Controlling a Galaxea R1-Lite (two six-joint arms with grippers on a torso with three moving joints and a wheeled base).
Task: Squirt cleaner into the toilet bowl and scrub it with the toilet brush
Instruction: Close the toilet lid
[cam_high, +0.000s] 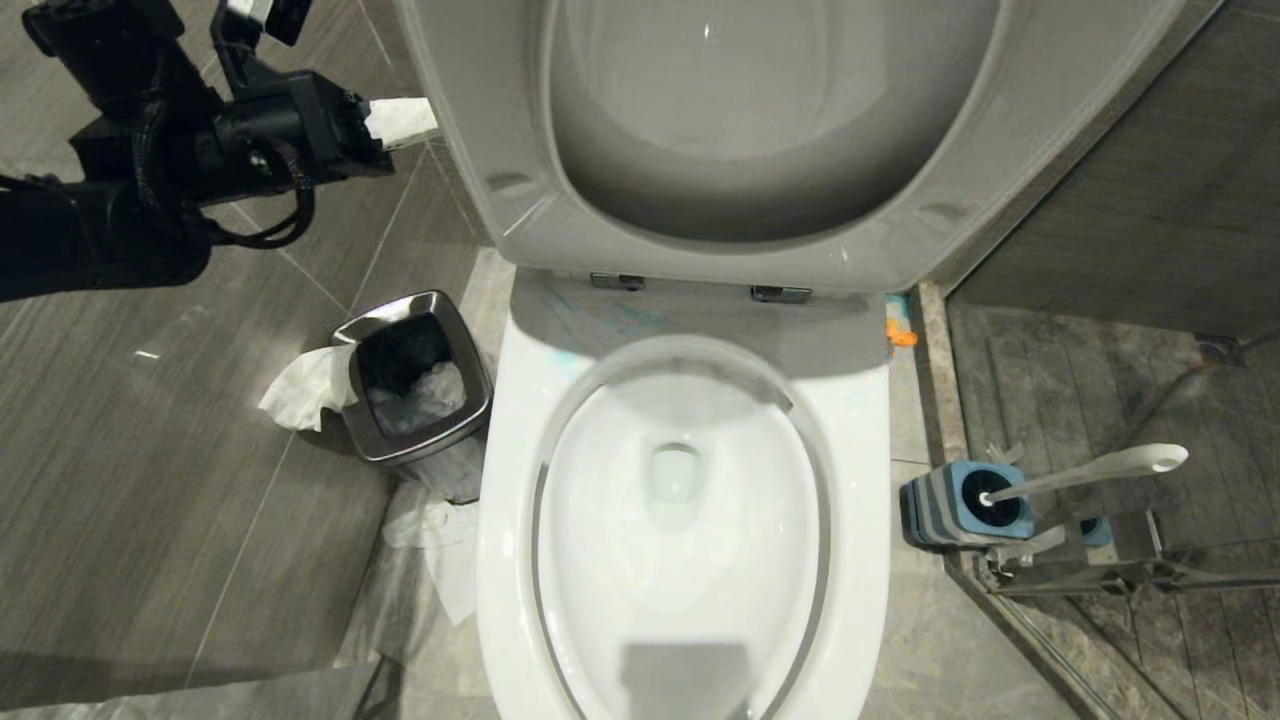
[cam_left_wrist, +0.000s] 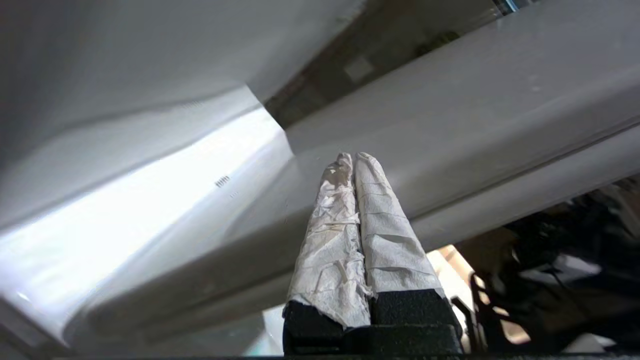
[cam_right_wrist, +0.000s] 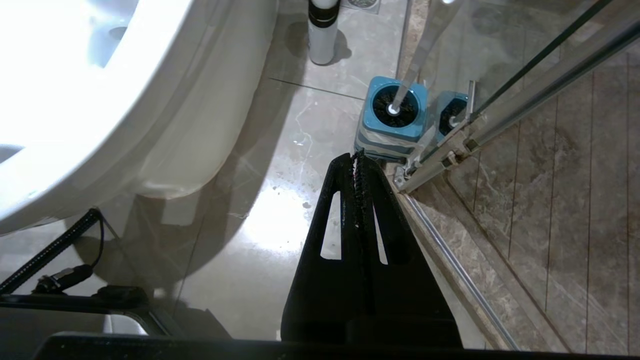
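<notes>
The toilet bowl lies closest under the head camera, its oval basin white and glossy with a little water at the outlet. The seat and lid stand raised behind it.

To the left of the toilet bowl, touching its side, stands a small square steel bin lined with a bag and holding crumpled white paper; a wad of tissue hangs over the bin's outer edge, and more thin plastic lies on the floor below it.

To the right of the toilet bowl, near a glass shower door frame, a blue-and-grey square holder contains the toilet brush: black bristle head down in the holder, white handle leaning away from the bowl. The cleaner stands upright on the floor beside the toilet's base, further back than the holder.

The left gripper is up at the left edge of the raised lid, its paper-wrapped fingers pressed together with nothing between them. The right gripper hangs above the floor right of the bowl, jaws closed and empty, well away from the holder.
</notes>
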